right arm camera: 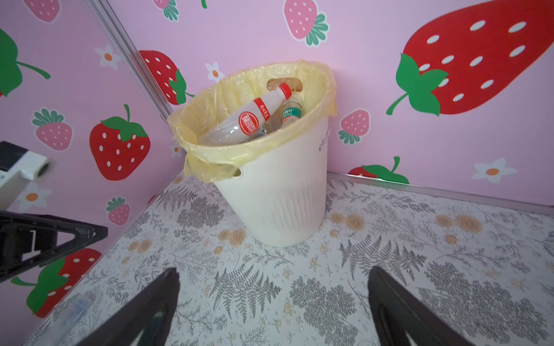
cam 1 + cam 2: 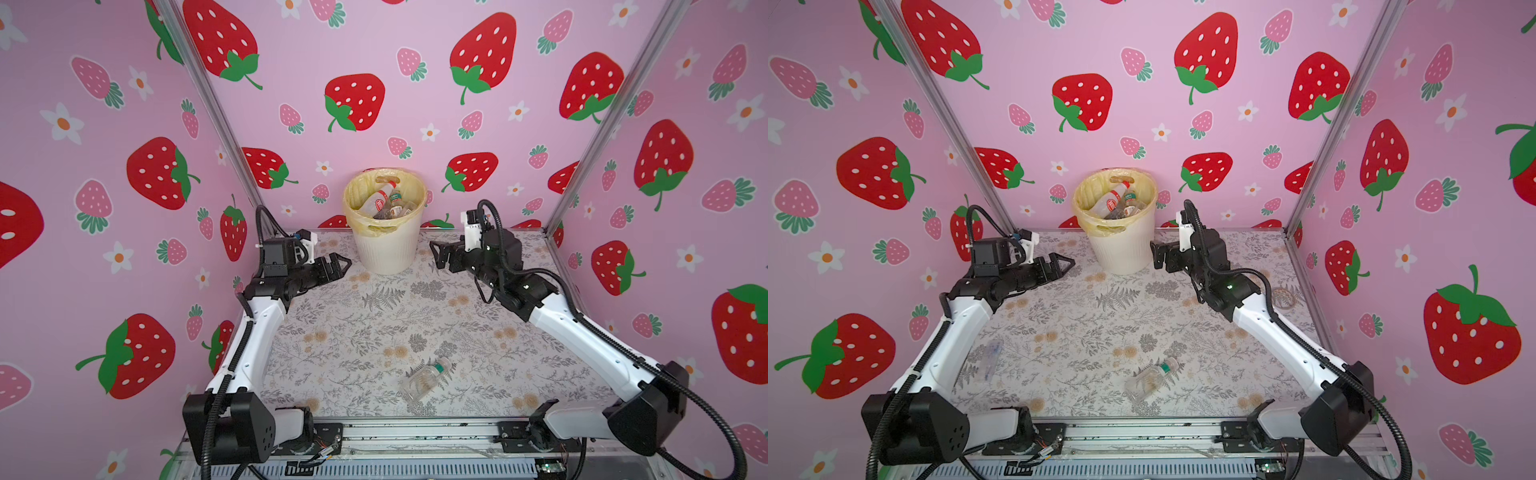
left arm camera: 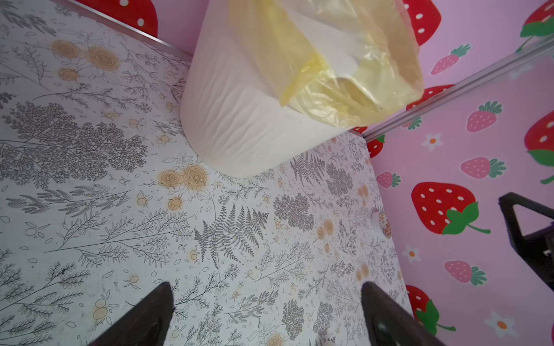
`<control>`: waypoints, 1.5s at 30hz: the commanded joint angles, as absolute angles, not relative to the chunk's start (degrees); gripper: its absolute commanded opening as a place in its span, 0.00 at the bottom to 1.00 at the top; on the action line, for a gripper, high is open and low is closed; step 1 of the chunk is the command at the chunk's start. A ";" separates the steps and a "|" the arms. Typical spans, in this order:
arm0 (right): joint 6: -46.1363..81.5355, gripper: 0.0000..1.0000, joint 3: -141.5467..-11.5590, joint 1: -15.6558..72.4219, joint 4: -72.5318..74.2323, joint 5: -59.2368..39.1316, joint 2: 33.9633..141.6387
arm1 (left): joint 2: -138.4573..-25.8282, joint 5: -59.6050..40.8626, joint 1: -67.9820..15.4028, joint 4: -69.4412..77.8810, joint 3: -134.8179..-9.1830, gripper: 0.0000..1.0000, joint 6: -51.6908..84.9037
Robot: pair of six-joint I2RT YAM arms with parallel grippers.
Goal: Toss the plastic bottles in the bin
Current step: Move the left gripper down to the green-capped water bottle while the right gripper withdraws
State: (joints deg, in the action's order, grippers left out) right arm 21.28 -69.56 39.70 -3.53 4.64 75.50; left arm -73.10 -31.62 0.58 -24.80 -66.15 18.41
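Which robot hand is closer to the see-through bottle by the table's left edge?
Left. The left gripper is beyond the bottle, toward the bin; the right gripper sits across the table, on the bin's other side.

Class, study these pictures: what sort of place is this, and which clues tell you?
Probably a staged robot test cell, not a home: robot arms mounted on an aluminium rail, printed strawberry panels in metal framing.

Pink walls (image 2: 374, 50) printed with strawberries and white flowers are enclosing the bench (image 2: 353, 332), which is showing grey ferns and tan roses; aluminium posts (image 2: 212, 104) are lining both back corners.
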 commanded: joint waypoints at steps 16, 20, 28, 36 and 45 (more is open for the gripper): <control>29.17 0.99 -45.63 38.18 -6.32 4.34 55.96 | -70.82 -17.55 -21.77 -31.55 -65.95 0.99 13.22; 30.03 0.99 -42.39 38.08 -7.22 4.93 52.67 | -72.05 -16.13 -26.37 -32.20 -65.15 0.99 13.62; 31.52 0.99 -38.26 38.06 -8.48 6.58 47.14 | -75.98 -10.95 -36.54 -36.03 -65.26 0.99 11.75; 31.88 0.99 -36.25 37.89 -8.74 7.34 46.11 | -79.53 -9.17 -45.31 -38.85 -62.74 0.99 12.44; 31.95 0.99 -35.35 37.81 -7.65 7.11 46.88 | -78.57 -8.43 -51.47 -37.12 -57.89 0.99 18.08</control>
State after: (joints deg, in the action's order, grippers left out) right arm 31.33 -36.14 38.22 -8.21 6.42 46.87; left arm -79.48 -9.43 -50.43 -37.36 -59.31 15.51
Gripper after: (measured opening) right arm 0.994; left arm 0.990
